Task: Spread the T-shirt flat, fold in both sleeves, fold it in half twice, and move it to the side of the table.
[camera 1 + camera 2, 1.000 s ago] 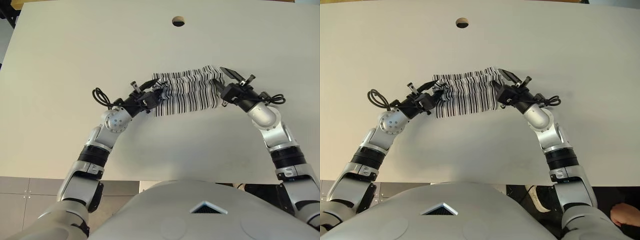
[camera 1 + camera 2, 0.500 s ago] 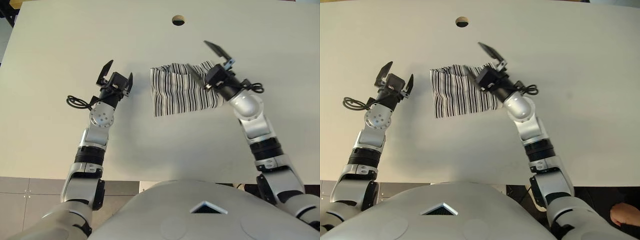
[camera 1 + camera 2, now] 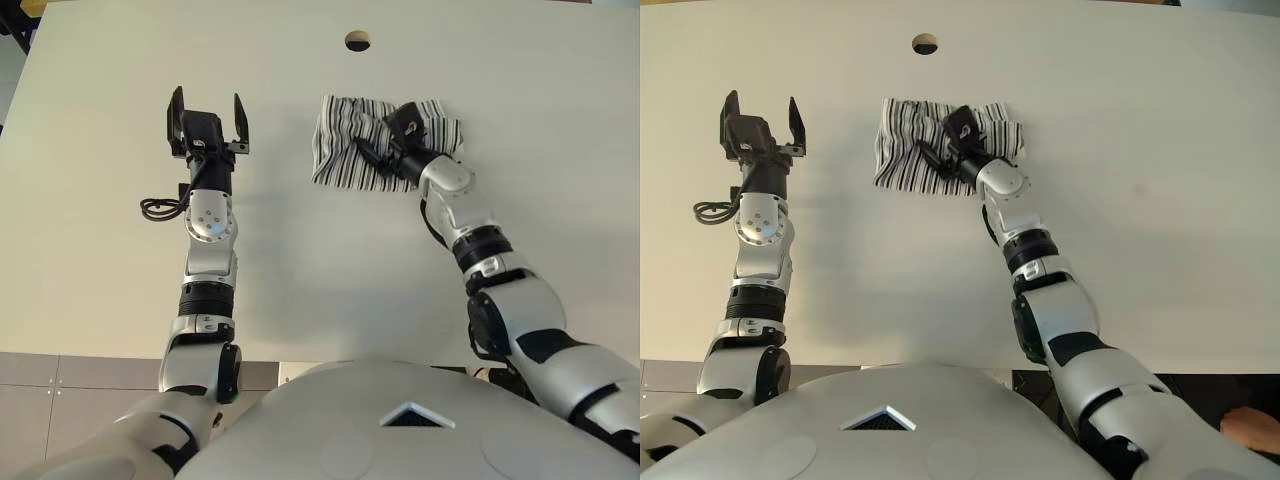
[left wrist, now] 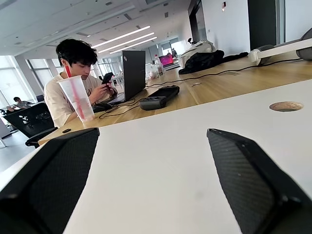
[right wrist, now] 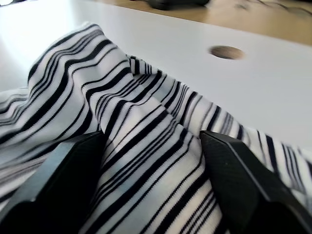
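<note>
1. The striped T-shirt lies as a small folded bundle on the far middle of the white table, a little short of the round cable hole. It looks more rumpled than flat.
2. The right gripper is down on top of the shirt. Its fingers are spread, with striped cloth bulging between them, so it presses rather than pinches. I take this as pushing the bundle across the table, the last step.
3. The left gripper is held out straight, well left of the shirt, with its jaws wide apart and nothing in them. It seems parked out of the way.
4. A second ago both grippers were at the shirt's ends. Since then the left has let go and swung away, the right has dropped onto the cloth, and the shirt has slid farther from the robot.
</note>
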